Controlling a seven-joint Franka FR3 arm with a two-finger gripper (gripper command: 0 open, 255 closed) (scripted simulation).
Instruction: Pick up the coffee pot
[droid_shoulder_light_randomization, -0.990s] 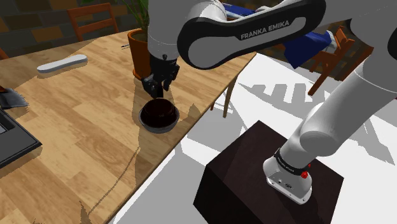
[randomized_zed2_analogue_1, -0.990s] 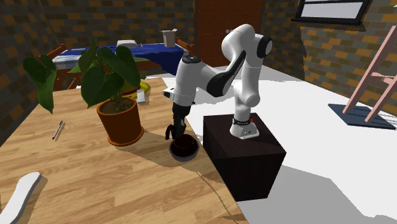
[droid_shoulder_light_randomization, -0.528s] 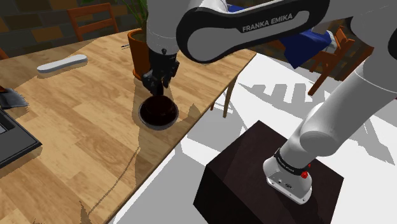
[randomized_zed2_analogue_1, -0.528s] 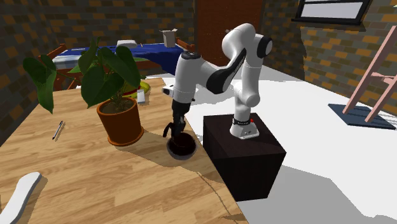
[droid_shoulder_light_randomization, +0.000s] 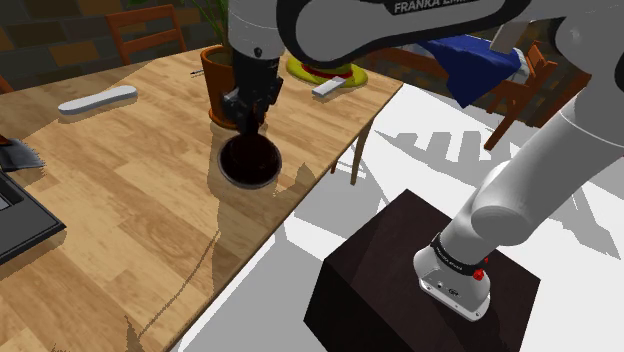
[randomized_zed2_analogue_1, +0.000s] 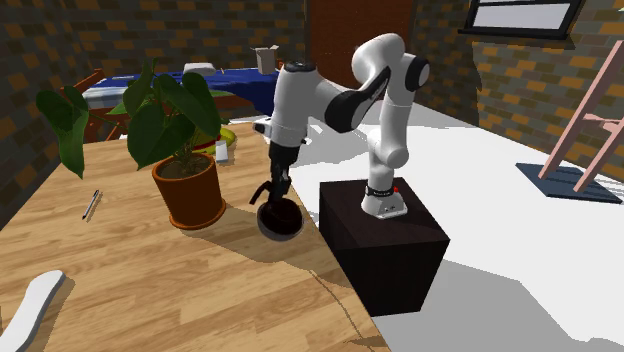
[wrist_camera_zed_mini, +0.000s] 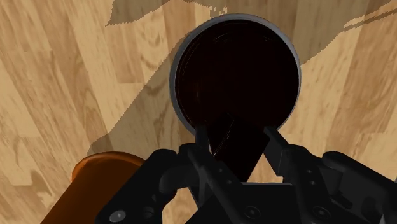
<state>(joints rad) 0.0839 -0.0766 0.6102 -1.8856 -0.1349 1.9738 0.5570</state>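
Seemingly pinched from above by the black gripper, the dark coffee pot should be kept level and raised straight, clear of the wooden table.

A wooden table is shown. From its middle in the shoulder view, an orange plant pot is set at one o'clock, a white oblong object at eleven, and a dark slab at nine.

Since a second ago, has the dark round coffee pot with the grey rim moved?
Yes. The coffee pot has risen off the wooden table, now higher against the orange plant pot beside it.
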